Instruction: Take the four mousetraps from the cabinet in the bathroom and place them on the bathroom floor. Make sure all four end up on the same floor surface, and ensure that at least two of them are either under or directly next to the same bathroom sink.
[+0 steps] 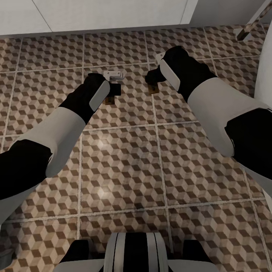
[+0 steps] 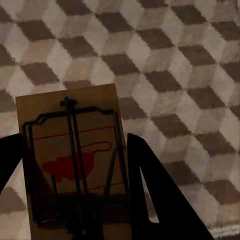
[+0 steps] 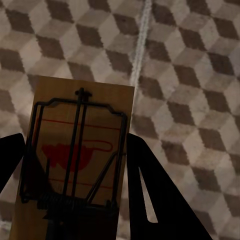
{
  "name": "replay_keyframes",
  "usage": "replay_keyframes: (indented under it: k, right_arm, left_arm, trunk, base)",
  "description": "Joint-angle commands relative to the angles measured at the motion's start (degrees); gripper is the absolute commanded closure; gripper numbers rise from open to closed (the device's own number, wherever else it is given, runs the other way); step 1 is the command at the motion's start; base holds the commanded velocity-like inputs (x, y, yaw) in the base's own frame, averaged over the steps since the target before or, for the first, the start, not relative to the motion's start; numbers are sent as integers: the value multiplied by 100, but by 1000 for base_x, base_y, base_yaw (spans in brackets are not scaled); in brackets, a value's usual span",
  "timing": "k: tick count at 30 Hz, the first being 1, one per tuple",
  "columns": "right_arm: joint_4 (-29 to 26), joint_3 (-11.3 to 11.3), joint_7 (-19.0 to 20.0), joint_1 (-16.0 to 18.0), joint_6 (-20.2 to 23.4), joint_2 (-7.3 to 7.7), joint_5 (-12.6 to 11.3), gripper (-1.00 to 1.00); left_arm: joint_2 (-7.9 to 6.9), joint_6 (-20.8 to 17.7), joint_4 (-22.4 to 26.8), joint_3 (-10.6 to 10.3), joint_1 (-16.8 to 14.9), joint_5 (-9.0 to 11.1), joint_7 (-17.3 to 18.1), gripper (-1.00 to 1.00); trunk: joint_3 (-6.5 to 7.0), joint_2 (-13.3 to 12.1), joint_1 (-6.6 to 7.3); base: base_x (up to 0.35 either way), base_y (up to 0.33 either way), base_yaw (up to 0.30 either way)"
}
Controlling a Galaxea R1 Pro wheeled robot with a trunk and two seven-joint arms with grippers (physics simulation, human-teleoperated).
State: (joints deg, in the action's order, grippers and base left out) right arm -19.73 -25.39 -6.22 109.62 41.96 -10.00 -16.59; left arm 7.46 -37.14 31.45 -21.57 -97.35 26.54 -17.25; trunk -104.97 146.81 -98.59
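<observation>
Both arms reach forward and down over the bathroom floor [image 1: 124, 158], and each carries 1 mousetrap. The left gripper [image 1: 112, 93] is clamped on the left mousetrap [image 2: 75, 165], its 2 dark fingers [image 2: 160, 200] pressed against the long edges of the tan board; the right gripper [image 1: 153, 79] grips the right mousetrap [image 3: 77, 155] the same way. In the head view both traps show as small tan tabs poking out below the fingers, low over the tiles, though I cannot tell whether either touches the floor. The 2 traps hang near each other, the right one over a pale grout line [image 1: 154, 109], with a small white fitting [image 1: 114, 73] showing on the left gripper. A curved white edge [image 1: 264, 75] stands at the right — possibly the sink, but too little shows to say. The step in hand looks like setting both traps down. Done well, that means lowering until each board rests flat on the tile before the fingers part, keeping the wire side up, then lifting straight away so nothing tips — and choosing spots right beside the sink, since 2 traps must end there.
</observation>
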Motion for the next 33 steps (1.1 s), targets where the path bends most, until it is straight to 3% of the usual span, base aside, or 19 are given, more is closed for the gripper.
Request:
replay_keyframes:
  k: [1,33]
  right_arm:
    - [3,-30,-64,5,14,0,-80,100]
    - [112,-105,-64,5,-38,0,-81,100]
  left_arm:
    - [-5,-6,6,-32,-4,44,-42,100]
    - [-7,44,1,-28,-4,44,-41,100]
  trunk:
    - [-3,3,-2]
    - [-3,28,-51]
  base:
    - [0,0,0]
    - [0,0,0]
